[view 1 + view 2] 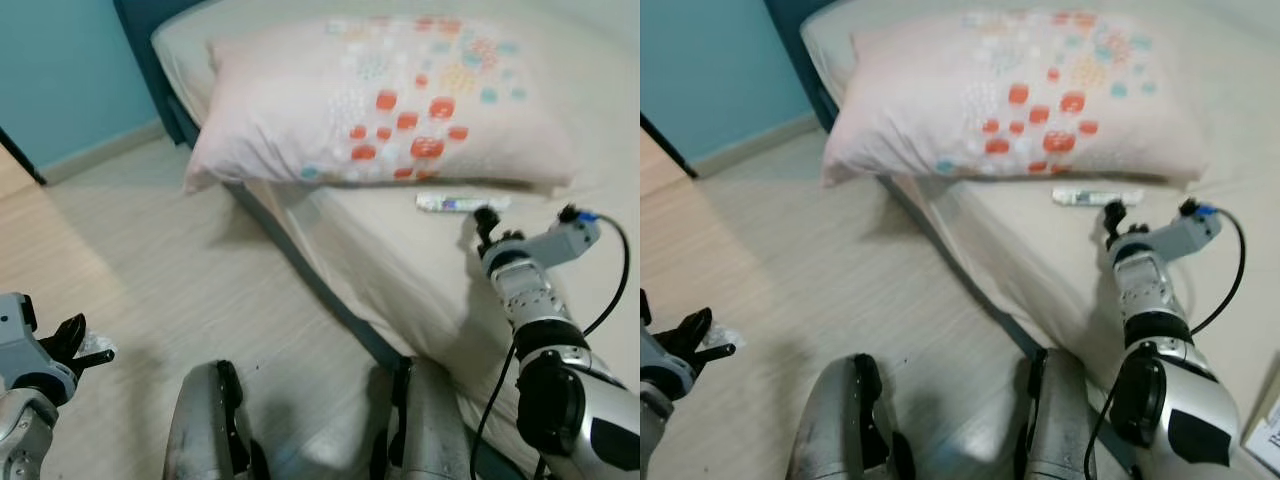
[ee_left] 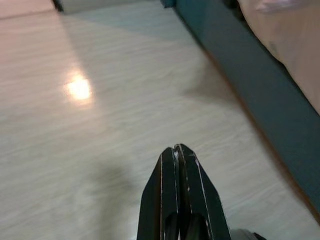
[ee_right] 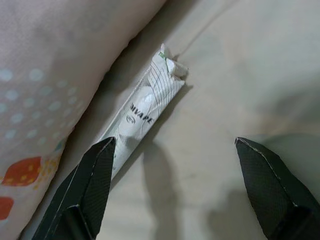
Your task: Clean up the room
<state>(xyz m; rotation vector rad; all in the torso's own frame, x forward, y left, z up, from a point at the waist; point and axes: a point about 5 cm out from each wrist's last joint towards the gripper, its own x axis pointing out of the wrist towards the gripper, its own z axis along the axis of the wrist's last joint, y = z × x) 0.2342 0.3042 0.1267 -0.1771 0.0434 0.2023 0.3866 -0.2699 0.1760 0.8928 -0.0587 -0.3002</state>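
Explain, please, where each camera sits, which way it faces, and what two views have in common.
Left eye view: on the head, looking down at the bed, pillow and floor; both arms and legs show.
Right eye view: beside it, same scene.
Left wrist view: along the shut left gripper toward the floor and bed frame.
Right wrist view: along the open right gripper at a white packet beside the pillow.
Shared: packet and pillow show in the right wrist and eye views.

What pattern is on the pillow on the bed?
The pillow is pale pink with red, orange and light blue dots, best seen in the left eye view.
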